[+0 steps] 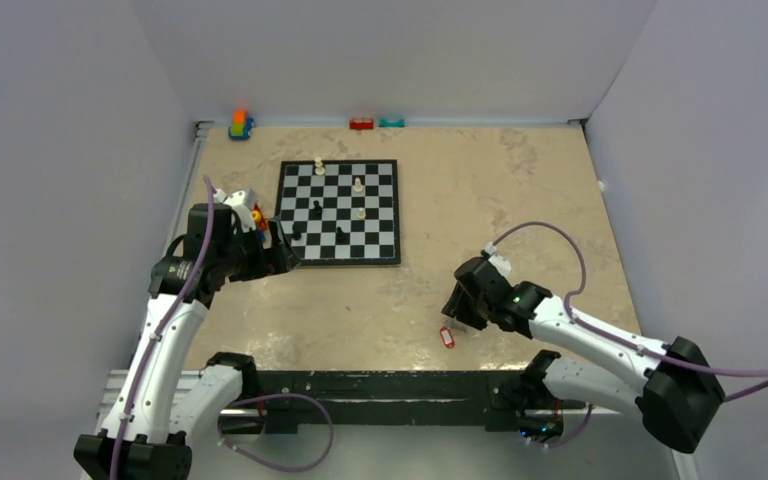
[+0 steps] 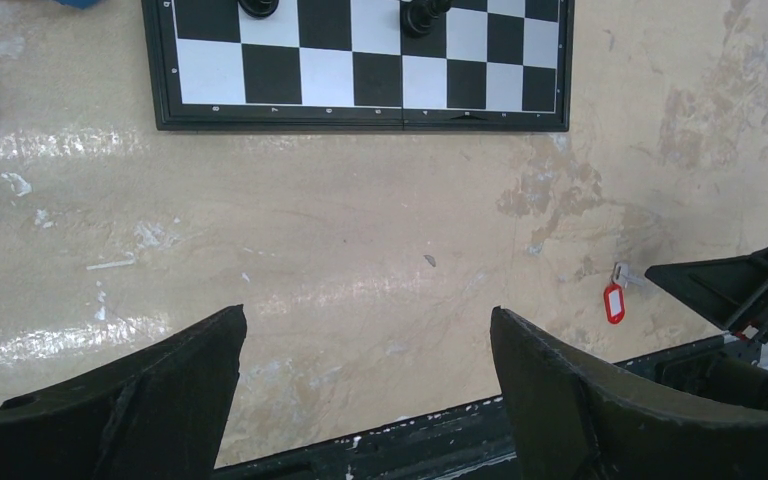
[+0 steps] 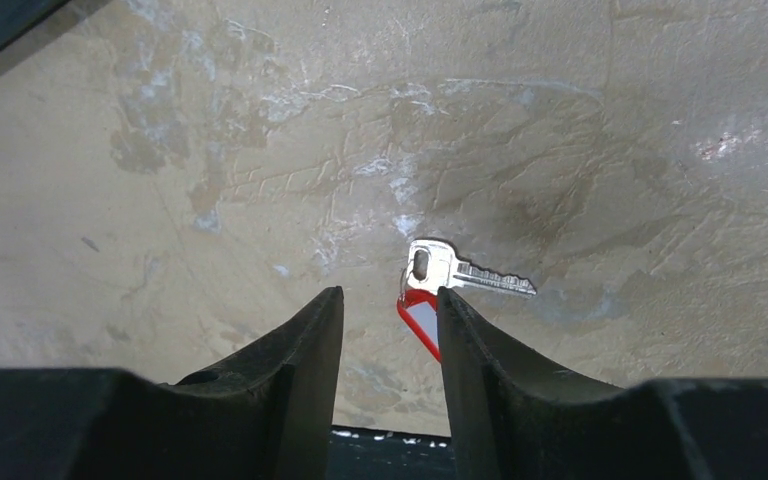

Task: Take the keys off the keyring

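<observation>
my right gripper (image 3: 388,300) hangs low over the table (image 3: 210,150), its two fingers parted by a narrow gap with nothing between them. just past the fingertips lies a silver key (image 3: 465,272), flat on the surface, its head closest to the gap and its blade pointing away to the side of the finger (image 3: 480,380) on the right in the wrist view. a red tag (image 3: 420,322) with a white label window sits at the key's head and runs back toward me, its edge hidden behind that same finger. i cannot make out the ring that joins them. from the top camera, the tag (image 1: 447,338) shows as a small red spot right beside the gripper (image 1: 457,306), on its near side.

my left gripper (image 2: 368,318) is spread wide and empty, held above bare table. the chessboard (image 2: 360,70) lies ahead of it with black chess pieces (image 2: 418,14) on the closest rows. the tag (image 2: 614,302) and key (image 2: 628,275) lie well off to its right, next to the other arm's dark fingers.
</observation>
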Robot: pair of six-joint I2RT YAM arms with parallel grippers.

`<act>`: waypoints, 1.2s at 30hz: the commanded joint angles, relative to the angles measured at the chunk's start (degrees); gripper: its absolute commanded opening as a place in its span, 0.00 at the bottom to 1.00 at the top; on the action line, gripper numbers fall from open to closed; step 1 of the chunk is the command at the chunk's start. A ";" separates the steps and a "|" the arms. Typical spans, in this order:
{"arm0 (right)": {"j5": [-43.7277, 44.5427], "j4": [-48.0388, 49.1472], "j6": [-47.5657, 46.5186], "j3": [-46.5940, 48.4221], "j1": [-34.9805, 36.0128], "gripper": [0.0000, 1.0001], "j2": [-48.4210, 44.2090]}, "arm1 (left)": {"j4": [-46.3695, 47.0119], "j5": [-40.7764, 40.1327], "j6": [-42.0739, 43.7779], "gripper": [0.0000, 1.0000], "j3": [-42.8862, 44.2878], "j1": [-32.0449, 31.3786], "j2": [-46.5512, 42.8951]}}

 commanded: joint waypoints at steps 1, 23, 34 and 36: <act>-1.07 3.88 -0.52 0.73 0.50 0.42 5.40 | 0.63 0.28 0.77 0.96 0.14 -0.33 0.03; -0.65 2.61 -1.57 6.08 3.66 0.23 14.57 | 0.62 0.20 0.76 0.95 0.14 -0.34 -0.15; -1.31 2.77 -1.61 6.41 3.78 0.19 17.00 | 0.66 0.11 0.68 0.95 0.14 -0.36 -0.45; -1.42 2.94 -1.75 6.39 3.83 0.18 17.50 | 0.63 0.10 0.70 0.95 0.06 -0.41 -0.50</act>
